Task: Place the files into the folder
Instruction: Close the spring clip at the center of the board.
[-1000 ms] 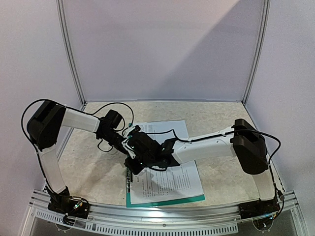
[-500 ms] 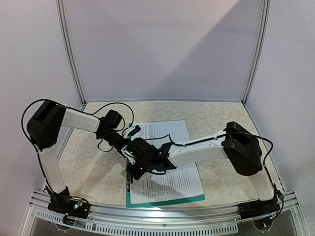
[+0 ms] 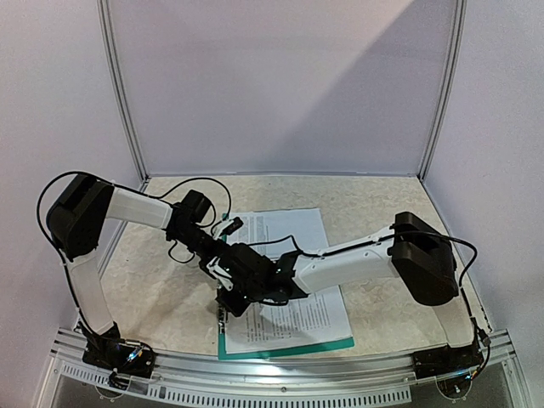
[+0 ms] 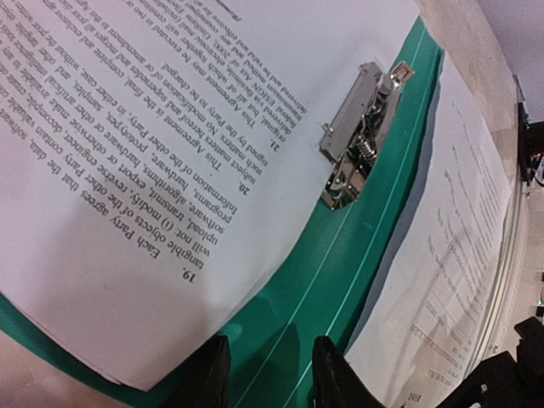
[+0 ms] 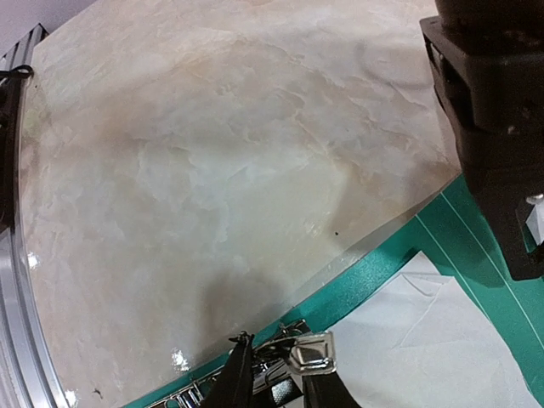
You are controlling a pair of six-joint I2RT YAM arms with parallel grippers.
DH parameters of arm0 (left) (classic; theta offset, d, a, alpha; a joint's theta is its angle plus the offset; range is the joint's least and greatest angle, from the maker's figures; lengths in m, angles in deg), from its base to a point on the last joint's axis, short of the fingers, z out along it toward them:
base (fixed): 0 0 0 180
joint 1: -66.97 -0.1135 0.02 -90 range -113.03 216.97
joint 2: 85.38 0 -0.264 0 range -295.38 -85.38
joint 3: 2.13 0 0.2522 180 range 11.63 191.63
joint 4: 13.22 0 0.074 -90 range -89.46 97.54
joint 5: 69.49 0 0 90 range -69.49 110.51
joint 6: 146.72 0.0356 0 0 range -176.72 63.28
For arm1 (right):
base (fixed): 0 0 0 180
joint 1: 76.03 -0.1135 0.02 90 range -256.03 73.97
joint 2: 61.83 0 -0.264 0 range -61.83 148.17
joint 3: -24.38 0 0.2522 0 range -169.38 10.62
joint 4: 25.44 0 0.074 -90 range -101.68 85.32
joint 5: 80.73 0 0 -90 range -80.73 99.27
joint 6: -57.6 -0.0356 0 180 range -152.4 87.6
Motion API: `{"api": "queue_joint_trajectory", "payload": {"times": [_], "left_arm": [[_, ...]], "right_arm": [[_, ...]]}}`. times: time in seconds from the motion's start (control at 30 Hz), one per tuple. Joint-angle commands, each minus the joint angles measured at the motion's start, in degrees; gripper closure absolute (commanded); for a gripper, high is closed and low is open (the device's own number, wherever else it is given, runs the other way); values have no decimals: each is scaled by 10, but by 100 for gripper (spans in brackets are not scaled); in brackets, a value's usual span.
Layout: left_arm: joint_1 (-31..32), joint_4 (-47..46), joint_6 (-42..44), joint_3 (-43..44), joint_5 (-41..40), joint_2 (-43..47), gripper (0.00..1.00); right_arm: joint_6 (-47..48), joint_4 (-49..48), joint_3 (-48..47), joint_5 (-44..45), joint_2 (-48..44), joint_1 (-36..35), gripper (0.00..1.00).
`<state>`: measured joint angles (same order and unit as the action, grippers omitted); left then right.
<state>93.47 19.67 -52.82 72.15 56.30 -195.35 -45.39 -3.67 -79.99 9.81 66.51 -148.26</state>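
Observation:
The teal-green folder [image 3: 289, 347] lies open on the table with the files [image 3: 297, 319], white printed sheets, on it. My left gripper [image 3: 217, 246] is at the folder's far left part. In the left wrist view it [image 4: 270, 374] stands open, its tips down at the bare teal folder [image 4: 340, 255] between a printed sheet [image 4: 170, 127] and another sheet [image 4: 442, 246], below the metal clip [image 4: 361, 136]. My right gripper [image 3: 229, 297] reaches across to the folder's left edge. In its own view it [image 5: 280, 387] is part open around the metal clip's lever [image 5: 313, 353], beside a sheet [image 5: 425, 340].
The marbled table top [image 5: 212, 153] spreads left of the folder [image 5: 374, 280]. The left arm's black wrist [image 5: 493, 127] hangs close by the right gripper. A metal rail [image 3: 280, 374] runs along the near edge, and walls enclose the back and sides.
The right gripper has slid nearer along the folder's left edge and its jaws have narrowed onto the clip. The left arm has stayed put.

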Motion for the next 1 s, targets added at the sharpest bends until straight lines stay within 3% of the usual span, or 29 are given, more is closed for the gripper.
{"api": "queue_joint_trajectory", "payload": {"times": [0.0,0.97], "left_arm": [[1,25,6,0,-13,-25,64],[3,29,9,2,-11,-28,64]], "right_arm": [[11,8,24,-9,-34,-18,80],[109,26,42,76,-69,-72,56]]}}
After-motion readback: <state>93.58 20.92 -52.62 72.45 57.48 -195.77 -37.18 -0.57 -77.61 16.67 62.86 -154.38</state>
